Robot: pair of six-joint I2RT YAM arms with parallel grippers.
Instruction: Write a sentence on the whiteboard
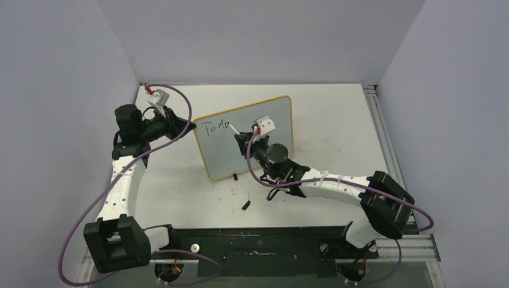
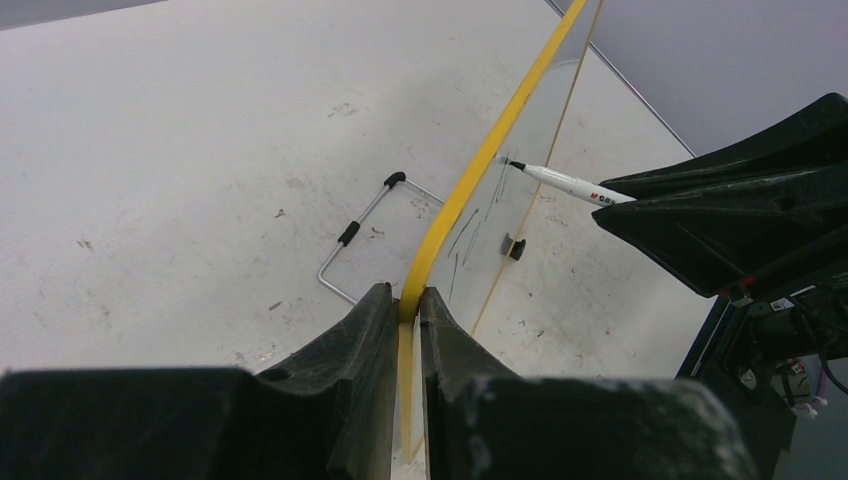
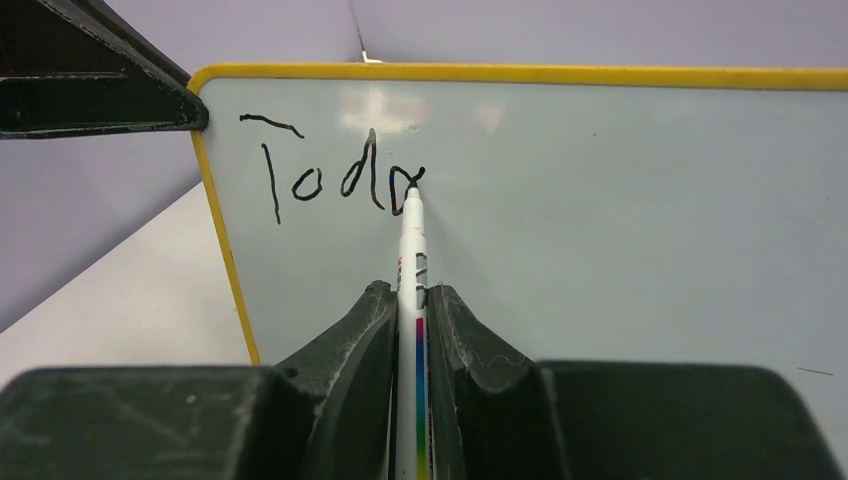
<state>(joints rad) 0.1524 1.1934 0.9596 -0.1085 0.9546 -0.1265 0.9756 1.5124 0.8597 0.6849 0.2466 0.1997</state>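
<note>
The whiteboard [image 1: 228,157], pale and yellow-framed, stands tilted at the table's middle. My left gripper [image 1: 191,126] is shut on its left edge; in the left wrist view the yellow frame [image 2: 480,170] runs up from between the jaws of the left gripper [image 2: 409,300]. My right gripper [image 3: 411,295] is shut on a slim white marker [image 3: 411,240]. The marker's black tip touches the board face [image 3: 620,200]. The sentence [image 3: 330,180] reads "Toda" in black, with the tip at the last letter. From above, the lettering [image 1: 215,127] sits at the board's upper left, beside the right gripper [image 1: 243,139].
A small black cap [image 1: 246,205] lies on the table in front of the board. A bent wire stand [image 2: 365,235] with black tips lies behind the board. A metal rail [image 1: 384,138] runs along the table's right edge. Grey walls close in the back and sides.
</note>
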